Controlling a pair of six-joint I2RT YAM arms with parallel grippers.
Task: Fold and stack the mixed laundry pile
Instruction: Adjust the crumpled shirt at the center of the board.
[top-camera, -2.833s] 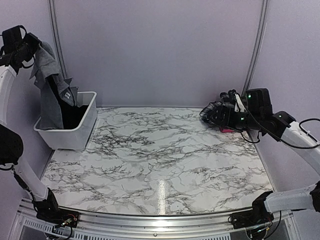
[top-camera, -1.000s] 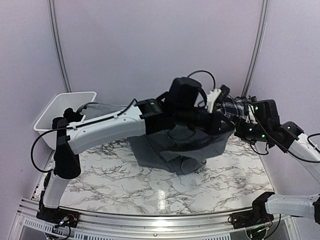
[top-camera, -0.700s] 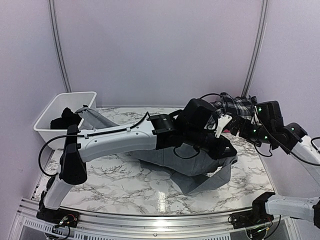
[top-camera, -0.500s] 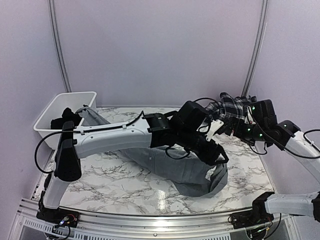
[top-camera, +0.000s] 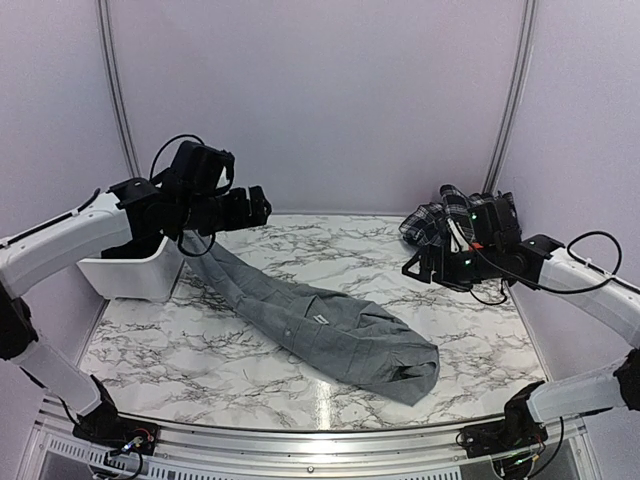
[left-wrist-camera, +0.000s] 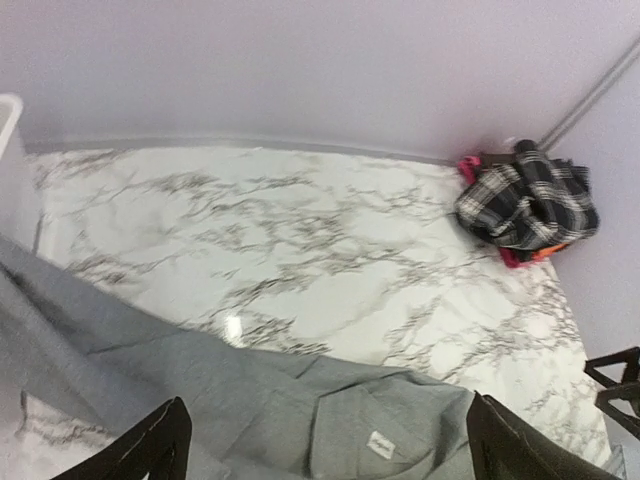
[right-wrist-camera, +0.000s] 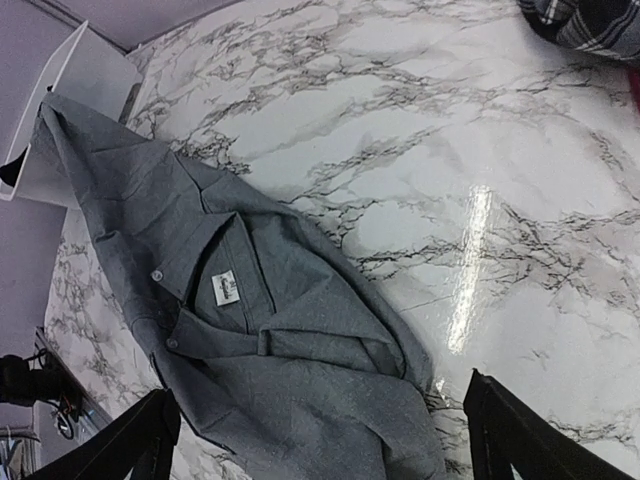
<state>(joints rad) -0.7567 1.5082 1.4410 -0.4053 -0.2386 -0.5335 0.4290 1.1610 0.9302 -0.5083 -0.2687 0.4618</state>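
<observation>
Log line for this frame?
left gripper: open, empty | right gripper: open, empty | grey shirt: unfolded, sprawled on table | plaid piece: far right corner

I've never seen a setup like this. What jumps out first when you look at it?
A long grey shirt sprawls diagonally across the marble table, from the white basket at the left down toward the near right. In the far right corner sits a crumpled black-and-white plaid piece, with a red-pink piece peeking out beneath it.
</observation>
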